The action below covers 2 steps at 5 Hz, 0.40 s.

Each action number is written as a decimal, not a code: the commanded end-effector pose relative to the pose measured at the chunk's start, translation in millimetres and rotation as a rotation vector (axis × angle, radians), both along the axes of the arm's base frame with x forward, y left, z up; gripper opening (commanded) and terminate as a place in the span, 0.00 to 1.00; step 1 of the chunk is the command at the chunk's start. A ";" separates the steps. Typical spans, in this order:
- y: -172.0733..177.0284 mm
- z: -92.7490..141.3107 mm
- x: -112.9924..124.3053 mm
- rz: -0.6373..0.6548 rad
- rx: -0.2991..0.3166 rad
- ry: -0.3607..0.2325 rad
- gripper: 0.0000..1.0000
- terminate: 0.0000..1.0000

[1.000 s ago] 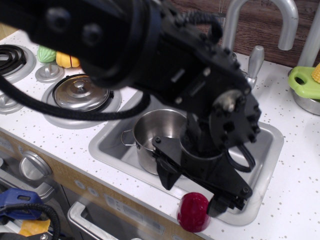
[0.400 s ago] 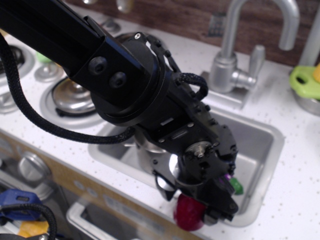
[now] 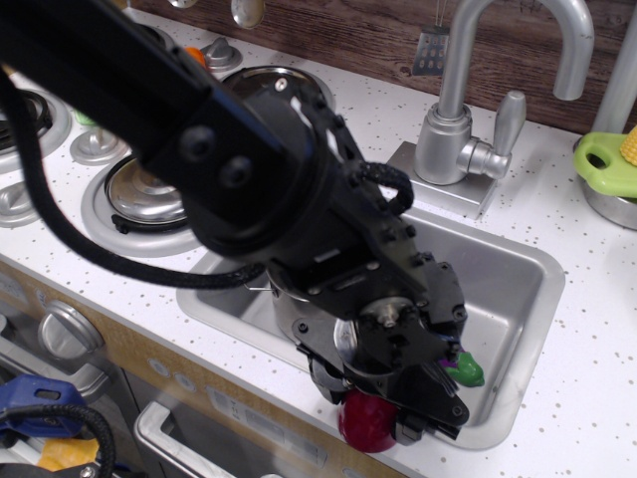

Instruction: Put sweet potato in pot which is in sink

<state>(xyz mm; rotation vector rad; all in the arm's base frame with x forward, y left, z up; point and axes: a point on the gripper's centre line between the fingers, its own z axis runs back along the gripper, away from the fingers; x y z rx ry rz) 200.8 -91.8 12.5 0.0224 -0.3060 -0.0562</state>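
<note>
Presently: sweet potato [image 3: 365,422] on the sink [image 3: 518,299] front rim at the desk's near edge, hand [image 3: 398,423] over it, grip undeterminable; seat fingers squarely before lifting toward the mostly hidden pot [image 3: 284,299].

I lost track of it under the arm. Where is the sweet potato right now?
The sweet potato sits low in the view on the sink's front rim, directly under the gripper, outside the pot.
</note>
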 end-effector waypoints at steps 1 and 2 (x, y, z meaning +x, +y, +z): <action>4.8 14.1 7.5 -0.031 0.025 -0.009 0.00 0.00; 17.0 50.1 26.3 -0.103 0.149 0.013 0.00 0.00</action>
